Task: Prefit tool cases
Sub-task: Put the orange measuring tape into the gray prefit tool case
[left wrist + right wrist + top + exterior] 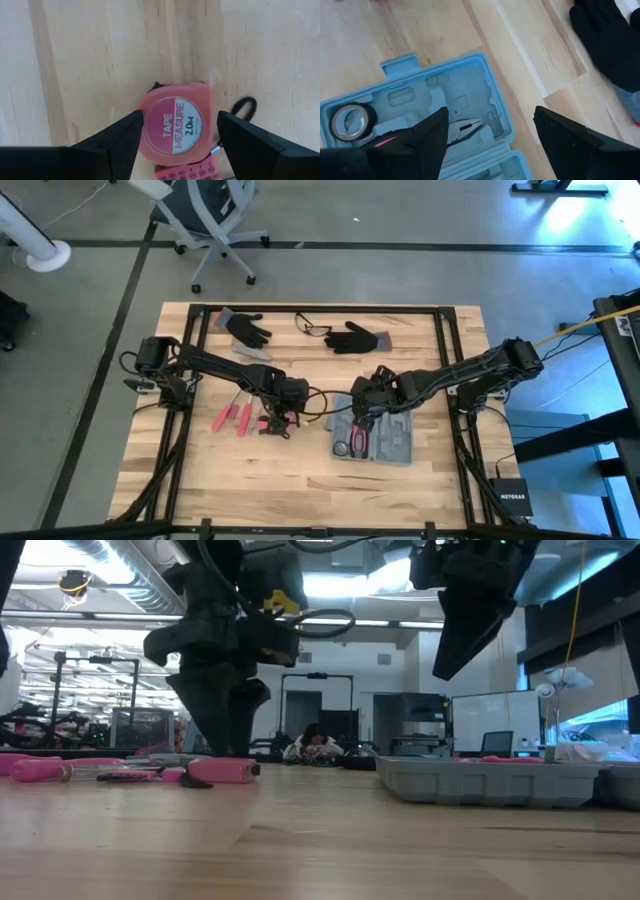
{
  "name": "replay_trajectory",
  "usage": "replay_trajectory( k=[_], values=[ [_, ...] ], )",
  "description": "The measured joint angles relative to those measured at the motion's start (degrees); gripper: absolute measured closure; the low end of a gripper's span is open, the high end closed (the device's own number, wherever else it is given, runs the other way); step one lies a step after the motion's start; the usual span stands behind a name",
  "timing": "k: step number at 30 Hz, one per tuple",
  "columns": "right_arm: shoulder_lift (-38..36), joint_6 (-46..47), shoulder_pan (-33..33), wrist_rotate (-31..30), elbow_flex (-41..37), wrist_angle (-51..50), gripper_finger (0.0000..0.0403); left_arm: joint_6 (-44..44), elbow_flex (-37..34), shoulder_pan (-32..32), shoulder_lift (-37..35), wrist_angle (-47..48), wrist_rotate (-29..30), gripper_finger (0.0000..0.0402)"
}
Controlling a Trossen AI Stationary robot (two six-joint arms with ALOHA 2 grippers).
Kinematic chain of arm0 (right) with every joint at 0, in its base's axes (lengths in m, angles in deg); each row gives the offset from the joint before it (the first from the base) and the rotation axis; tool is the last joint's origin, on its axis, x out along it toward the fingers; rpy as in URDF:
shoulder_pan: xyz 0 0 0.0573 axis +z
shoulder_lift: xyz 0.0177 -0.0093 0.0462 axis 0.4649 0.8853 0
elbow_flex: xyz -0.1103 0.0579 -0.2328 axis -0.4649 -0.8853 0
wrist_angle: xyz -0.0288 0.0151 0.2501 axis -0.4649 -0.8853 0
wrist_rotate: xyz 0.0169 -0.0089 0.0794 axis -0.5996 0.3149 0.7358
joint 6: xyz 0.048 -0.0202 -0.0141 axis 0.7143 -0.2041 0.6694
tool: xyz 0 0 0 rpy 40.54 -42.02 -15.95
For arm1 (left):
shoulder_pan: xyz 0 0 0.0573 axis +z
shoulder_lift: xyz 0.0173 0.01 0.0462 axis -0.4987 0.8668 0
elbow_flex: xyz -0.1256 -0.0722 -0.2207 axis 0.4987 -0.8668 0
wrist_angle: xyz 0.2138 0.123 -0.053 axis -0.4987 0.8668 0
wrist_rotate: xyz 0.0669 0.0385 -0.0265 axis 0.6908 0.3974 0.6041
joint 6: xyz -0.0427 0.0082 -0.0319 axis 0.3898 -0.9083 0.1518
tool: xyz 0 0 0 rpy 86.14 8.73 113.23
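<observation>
A wooden table (300,470) is seen from above, with two dark robot arms reaching in from either side. The tool case (375,440), flat and grey-blue, lies open on the table right of centre, its moulded slots facing up. A pair of red-handled pliers (358,442) is seated in the case's left part, and in the right wrist view a roll of tape (350,121) is seen in another slot of the same case (435,95).

The right gripper (362,412) is held above the case's upper left corner, its fingers spread wide with nothing between them. In the low view it hangs clear above the case (490,780).

The left gripper (280,418) is lowered to the table left of centre, well apart from the case. Its fingers stand wide on either side of a pink tape measure (176,125), labelled "TAPE MEASURE 2.0M"; whether the fingers touch it cannot be told. Loose red-handled tools (232,418) lie on the table just to the left of this gripper.

Near the table's far edge, two black gloves (352,337) are laid with a pair of glasses (312,328) between them. An office chair (205,215) stands on the floor beyond the table. In the low view, a person (315,745) is seen seated far back in the room.
</observation>
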Motion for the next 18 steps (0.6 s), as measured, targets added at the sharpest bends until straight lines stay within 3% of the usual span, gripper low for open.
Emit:
replay_trajectory(
  k=[13, 18],
  values=[
    [0.02, 0.02, 0.00, 0.60, -1.98, -0.15, 0.0121, 1.39, 0.26, -1.07, 2.52, -0.35, -0.67, 0.0151],
    [0.02, 0.02, 0.01, 0.60, -1.98, -0.40, 0.0121, 2.66, 0.35, -1.03, 5.41, -0.30, -6.97, 0.0150]
  ],
)
